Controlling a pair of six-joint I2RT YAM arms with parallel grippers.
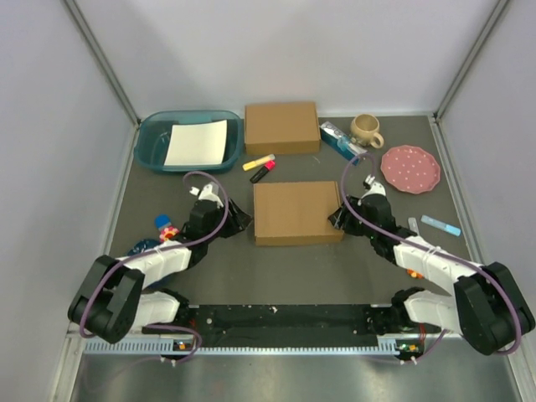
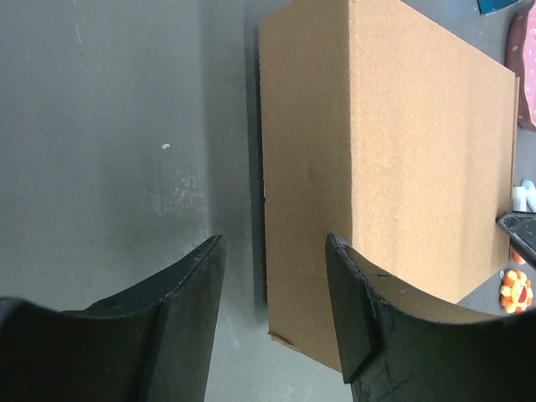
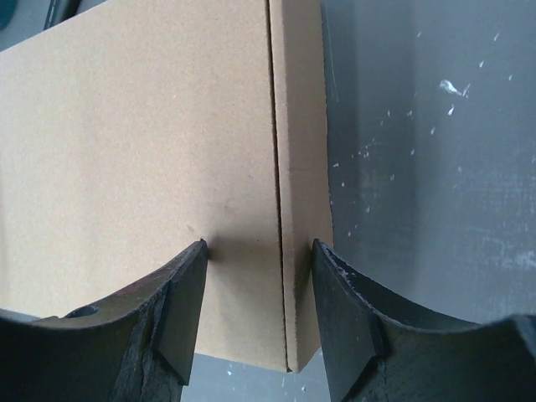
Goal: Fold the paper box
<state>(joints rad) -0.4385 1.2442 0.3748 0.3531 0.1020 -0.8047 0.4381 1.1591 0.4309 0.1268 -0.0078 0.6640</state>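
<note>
The paper box [image 1: 297, 212] lies closed in the middle of the table, a flat brown cardboard mailer with its lid down. My left gripper [image 1: 244, 219] is open at the box's left end. In the left wrist view the left gripper [image 2: 275, 251] straddles the box's [image 2: 394, 142] left side wall, one finger over the lid and the other over the bare table. My right gripper [image 1: 338, 219] is part shut on the right end. In the right wrist view the right gripper [image 3: 260, 251] straddles the box's [image 3: 151, 151] right edge and side wall.
A second, smaller cardboard box [image 1: 281, 127] stands behind. A teal basin [image 1: 151, 142] with white paper is at back left. Yellow [image 1: 258, 162] and red [image 1: 263, 172] markers lie between the boxes. A cup [image 1: 366, 128], blue carton [image 1: 337, 139] and pink plate [image 1: 410, 168] are at right, and a small toy [image 1: 165, 224] at left.
</note>
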